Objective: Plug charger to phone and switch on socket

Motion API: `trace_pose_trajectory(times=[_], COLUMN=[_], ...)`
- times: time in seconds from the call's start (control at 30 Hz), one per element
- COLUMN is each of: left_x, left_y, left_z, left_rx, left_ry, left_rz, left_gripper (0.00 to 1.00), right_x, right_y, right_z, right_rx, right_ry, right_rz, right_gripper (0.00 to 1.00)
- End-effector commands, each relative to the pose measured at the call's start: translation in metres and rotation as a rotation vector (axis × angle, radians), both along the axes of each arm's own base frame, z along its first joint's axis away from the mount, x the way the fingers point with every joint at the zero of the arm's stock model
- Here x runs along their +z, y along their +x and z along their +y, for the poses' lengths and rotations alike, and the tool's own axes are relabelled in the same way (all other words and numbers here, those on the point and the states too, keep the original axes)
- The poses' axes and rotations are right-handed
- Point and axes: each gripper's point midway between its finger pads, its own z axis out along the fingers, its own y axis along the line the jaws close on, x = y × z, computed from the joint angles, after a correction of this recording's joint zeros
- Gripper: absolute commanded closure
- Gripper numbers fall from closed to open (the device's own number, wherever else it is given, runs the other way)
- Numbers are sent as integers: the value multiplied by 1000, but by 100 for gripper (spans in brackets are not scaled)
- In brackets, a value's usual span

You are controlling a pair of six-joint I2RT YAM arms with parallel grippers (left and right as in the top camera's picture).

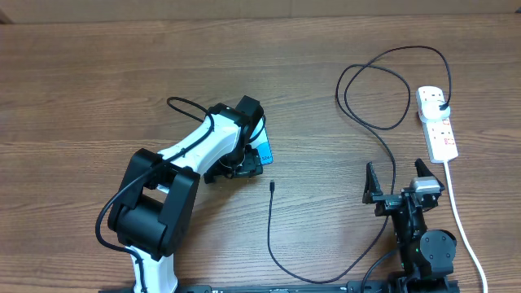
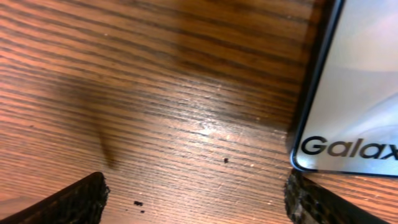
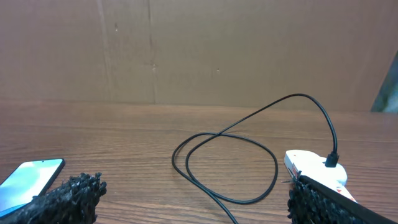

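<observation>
The phone (image 1: 265,151) lies near the table's middle, mostly hidden under my left arm. Its light blue screen (image 2: 364,87) fills the right of the left wrist view. My left gripper (image 1: 242,169) (image 2: 194,202) stands open low over bare wood just beside the phone, whose corner nearly touches the right finger (image 2: 317,202). The charger's black cable (image 1: 271,236) has its connector tip (image 1: 272,186) free on the table. Its plug (image 1: 440,105) (image 3: 333,160) sits in the white socket (image 1: 438,126) (image 3: 311,167). My right gripper (image 1: 400,184) (image 3: 196,202) is open and empty, near the front edge.
The charger cable loops (image 1: 376,91) (image 3: 225,167) between the socket and the right arm. The socket's white cord (image 1: 466,232) runs down the right side to the front edge. A brown wall (image 3: 186,50) stands behind the table.
</observation>
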Motion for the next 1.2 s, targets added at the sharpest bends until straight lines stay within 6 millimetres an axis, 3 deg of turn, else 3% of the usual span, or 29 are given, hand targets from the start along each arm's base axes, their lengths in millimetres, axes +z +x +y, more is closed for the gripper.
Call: trace_pose_trajectory(times=[0.0, 0.13, 0.2, 0.47, 0.6, 0.83, 1.17], left_x=[-19, -17, -10, 52, 67, 58, 7], left_y=[-8, -9, 1, 46, 57, 51, 27], left_z=[25, 26, 27, 16, -4, -21, -24], left_rx=[-20, -63, -154, -205, -196, -193, -217], left_ry=[134, 134, 138, 108, 14, -68, -61], left_rz=[28, 38, 24, -45, -80, -64, -43], left_gripper=[0, 2, 0, 0, 0, 0, 0], right_x=[-3, -3, -3, -3, -3, -3, -3], right_y=[0, 0, 0, 0, 0, 0, 0], right_z=[-2, -2, -2, -2, -2, -2, -2], right_rx=[-8, -8, -8, -8, -8, -8, -8], right_ry=[-1, -1, -1, -1, -1, -1, -1], right_rz=[0, 0, 0, 0, 0, 0, 0], right_gripper=[0, 0, 0, 0, 0, 0, 0])
